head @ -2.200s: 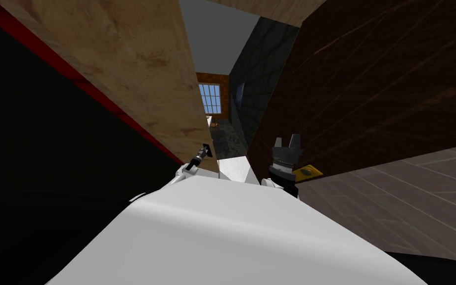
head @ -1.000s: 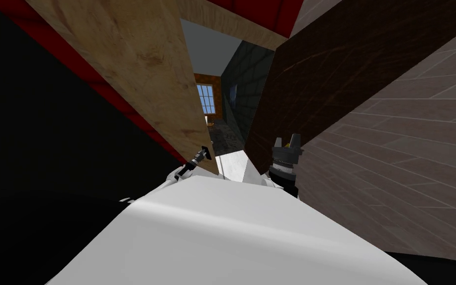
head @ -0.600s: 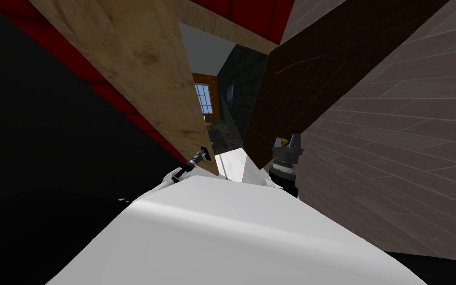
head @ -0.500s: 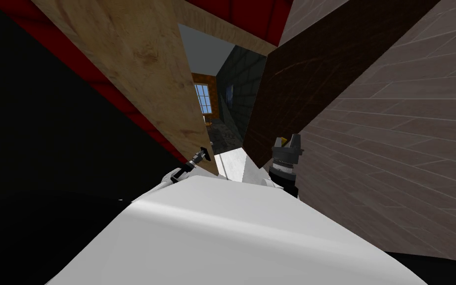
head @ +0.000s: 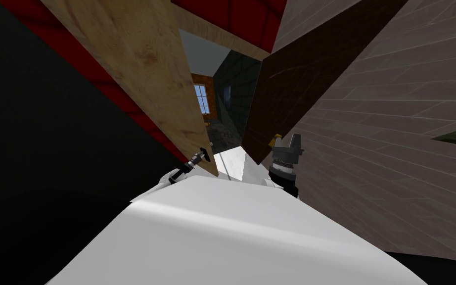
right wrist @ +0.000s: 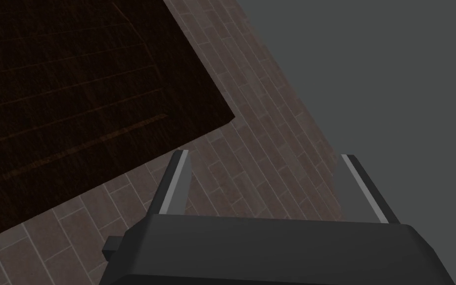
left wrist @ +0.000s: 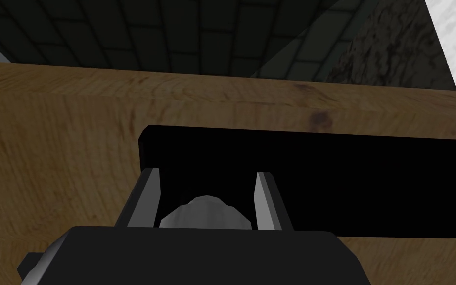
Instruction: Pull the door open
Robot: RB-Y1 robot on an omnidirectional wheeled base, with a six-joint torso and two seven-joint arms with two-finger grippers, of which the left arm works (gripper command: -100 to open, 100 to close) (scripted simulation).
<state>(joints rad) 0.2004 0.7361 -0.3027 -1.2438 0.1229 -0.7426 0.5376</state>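
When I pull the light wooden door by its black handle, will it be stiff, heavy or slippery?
The wooden door looks a broad solid slab: probably stiff and fairly heavy. The black handle looks smooth, so the thin-fingered left gripper may slip along it.

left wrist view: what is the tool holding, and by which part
The left tool grips the wooden door's grey knob, its fingers pressing the knob's two sides.

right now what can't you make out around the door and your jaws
Left wrist view: the grey knob, base hidden by the left gripper body.
Head view: the yellow piece, mostly behind the right gripper, too small to name.
Head view: the light wood door, top cut off.
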